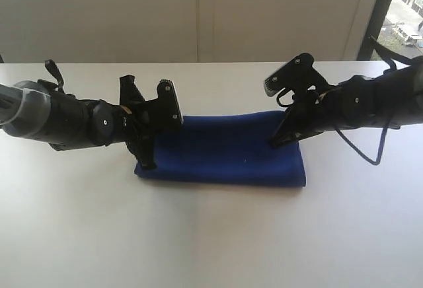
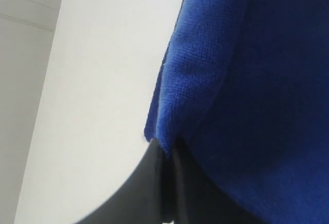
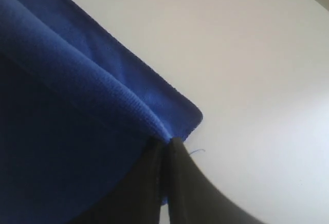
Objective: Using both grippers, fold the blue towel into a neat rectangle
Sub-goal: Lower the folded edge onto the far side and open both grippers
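While on table [image 1: 198, 235], blue towel [image 1: 228, 150] in left gripper [image 2: 165, 157], right gripper [image 3: 166, 152]

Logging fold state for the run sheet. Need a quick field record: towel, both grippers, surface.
towel: blue towel, doubled over, lying as a long rectangle
surface: white table
left gripper: jaws shut on the towel's edge at its left end
right gripper: jaws shut on the upper layer near the right end
layers: lower layer's corner shows past the pinched fold in the right wrist view
tag: not visible
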`<control>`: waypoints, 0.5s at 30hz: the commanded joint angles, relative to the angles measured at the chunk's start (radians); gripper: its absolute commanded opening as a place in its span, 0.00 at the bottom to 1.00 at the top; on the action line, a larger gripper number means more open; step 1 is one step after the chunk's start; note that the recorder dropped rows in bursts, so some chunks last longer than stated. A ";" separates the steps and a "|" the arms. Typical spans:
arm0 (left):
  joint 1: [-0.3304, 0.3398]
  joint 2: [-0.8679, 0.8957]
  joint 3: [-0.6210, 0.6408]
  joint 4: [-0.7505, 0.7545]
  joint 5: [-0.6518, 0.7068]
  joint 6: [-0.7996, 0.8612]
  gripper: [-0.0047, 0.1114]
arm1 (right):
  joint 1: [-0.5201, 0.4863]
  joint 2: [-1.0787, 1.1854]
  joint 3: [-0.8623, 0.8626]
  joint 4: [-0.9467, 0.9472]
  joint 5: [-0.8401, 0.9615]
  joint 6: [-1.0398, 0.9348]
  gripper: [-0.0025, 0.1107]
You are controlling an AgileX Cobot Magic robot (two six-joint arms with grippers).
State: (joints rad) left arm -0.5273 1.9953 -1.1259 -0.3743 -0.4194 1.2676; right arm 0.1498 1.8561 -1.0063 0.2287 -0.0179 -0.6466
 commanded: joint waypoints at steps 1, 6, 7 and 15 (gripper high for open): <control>-0.001 0.026 -0.013 -0.009 -0.048 -0.012 0.04 | -0.010 0.038 -0.022 0.006 -0.038 0.007 0.02; 0.005 0.090 -0.064 -0.009 -0.064 -0.023 0.04 | -0.010 0.117 -0.022 0.006 -0.113 0.005 0.02; 0.005 0.094 -0.064 -0.009 -0.060 -0.028 0.04 | -0.010 0.127 -0.022 0.006 -0.133 0.003 0.02; 0.006 0.109 -0.064 -0.037 -0.092 -0.042 0.53 | -0.010 0.155 -0.033 0.034 -0.214 0.003 0.34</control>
State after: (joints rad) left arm -0.5252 2.1009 -1.1862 -0.3781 -0.4856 1.2381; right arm 0.1498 2.0144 -1.0285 0.2457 -0.1932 -0.6466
